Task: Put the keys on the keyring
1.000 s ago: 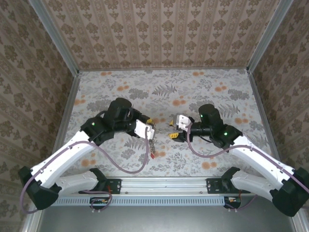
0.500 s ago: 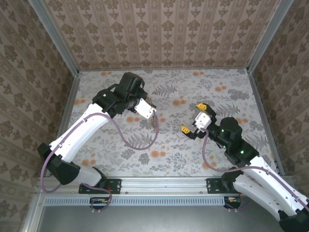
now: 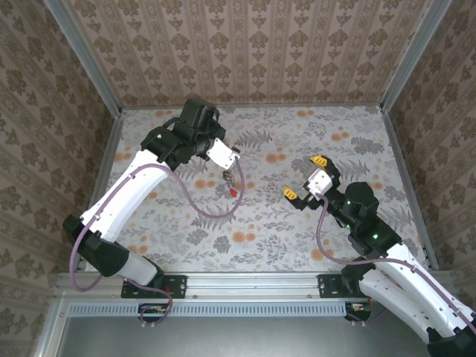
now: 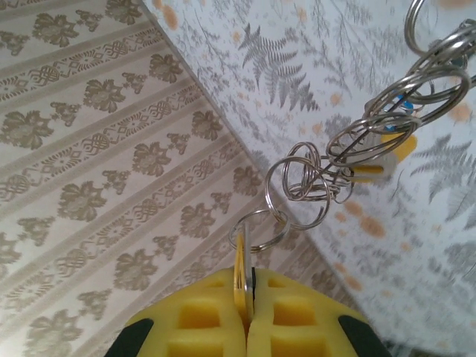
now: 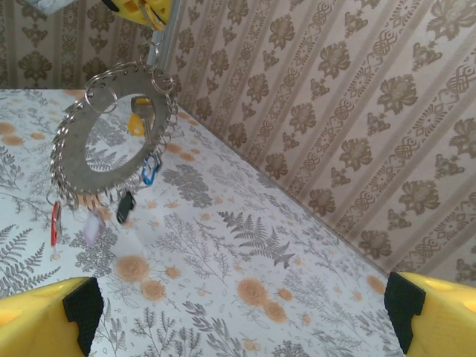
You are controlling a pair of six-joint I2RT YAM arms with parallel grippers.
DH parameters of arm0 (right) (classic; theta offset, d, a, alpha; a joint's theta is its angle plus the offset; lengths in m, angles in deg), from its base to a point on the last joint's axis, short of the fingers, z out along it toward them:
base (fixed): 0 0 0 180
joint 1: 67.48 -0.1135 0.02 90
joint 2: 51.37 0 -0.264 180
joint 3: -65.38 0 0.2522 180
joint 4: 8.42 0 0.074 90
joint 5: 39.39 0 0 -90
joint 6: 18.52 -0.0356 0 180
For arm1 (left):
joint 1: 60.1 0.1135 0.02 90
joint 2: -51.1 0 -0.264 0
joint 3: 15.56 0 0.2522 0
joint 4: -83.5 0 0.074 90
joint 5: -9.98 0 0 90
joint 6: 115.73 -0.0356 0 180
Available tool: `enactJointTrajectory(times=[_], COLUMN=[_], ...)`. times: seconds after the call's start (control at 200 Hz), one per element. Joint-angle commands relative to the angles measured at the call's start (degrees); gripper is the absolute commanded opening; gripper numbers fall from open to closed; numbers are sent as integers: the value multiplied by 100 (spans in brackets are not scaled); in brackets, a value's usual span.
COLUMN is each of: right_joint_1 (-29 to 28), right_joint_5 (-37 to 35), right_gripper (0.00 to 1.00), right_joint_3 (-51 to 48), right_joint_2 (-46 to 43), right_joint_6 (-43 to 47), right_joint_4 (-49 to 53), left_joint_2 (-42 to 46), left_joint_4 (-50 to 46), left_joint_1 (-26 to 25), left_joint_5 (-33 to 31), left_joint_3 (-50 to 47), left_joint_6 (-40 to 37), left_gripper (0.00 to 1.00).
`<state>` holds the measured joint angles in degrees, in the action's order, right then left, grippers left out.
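Keyring up in the air, right gripper's jaws spread wide
The keyring [image 5: 68,145] hangs tilted from the left gripper [image 5: 151,13] just above it, with keys [image 5: 151,169] dangling off it: yellow inside its opening, blue and black under its right side, red at its lower left; right gripper [image 5: 242,312] roughly level with it, over the floral table [image 5: 297,282]

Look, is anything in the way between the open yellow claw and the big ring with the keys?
Nothing visible is. The right gripper stands open, facing the keyring, which dangles from the shut left gripper, with just open space between them.
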<state>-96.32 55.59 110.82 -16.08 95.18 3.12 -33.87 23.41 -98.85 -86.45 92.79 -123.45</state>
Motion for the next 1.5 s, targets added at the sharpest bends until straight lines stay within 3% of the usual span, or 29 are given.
enactJointTrajectory(times=[0.0,0.12,0.28,0.545,0.705,0.855,1.255,1.36,1.495], right_joint_1=[19,19,29,44,45,45,93,111,123], right_joint_5=[161,177,126,163,207,227,157,168,223], right_gripper=[100,100,99,99,100,100,100,100,100], right_joint_3=[-70,-65,6,120,67,6,-113,-143,-126], right_joint_2=[4,26,184,272,225,133,47,146,295], right_joint_6=[-208,-204,-269,-330,-440,-490,-419,-450,-480], right_joint_4=[-265,-291,-393,-413,-355,-257,-225,-343,-474], left_joint_2=[95,33,-316,-1421,-2229,-2637,-1634,-1459,-1490], left_joint_4=[-260,-184,16,246,281,311,1094,1222,1162], left_joint_1=[419,892,936,1220,1701,1761,1361,1298,862], left_joint_5=[1123,1714,1594,1268,735,557,518,482,278], left_joint_3=[153,-52,53,909,1468,1507,-925,-1507,-1931], left_joint_6=[1130,2094,2991,3458,3821,4047,4675,5189,6159], left_gripper=[0,0,0,0,0,0,0,0,0])
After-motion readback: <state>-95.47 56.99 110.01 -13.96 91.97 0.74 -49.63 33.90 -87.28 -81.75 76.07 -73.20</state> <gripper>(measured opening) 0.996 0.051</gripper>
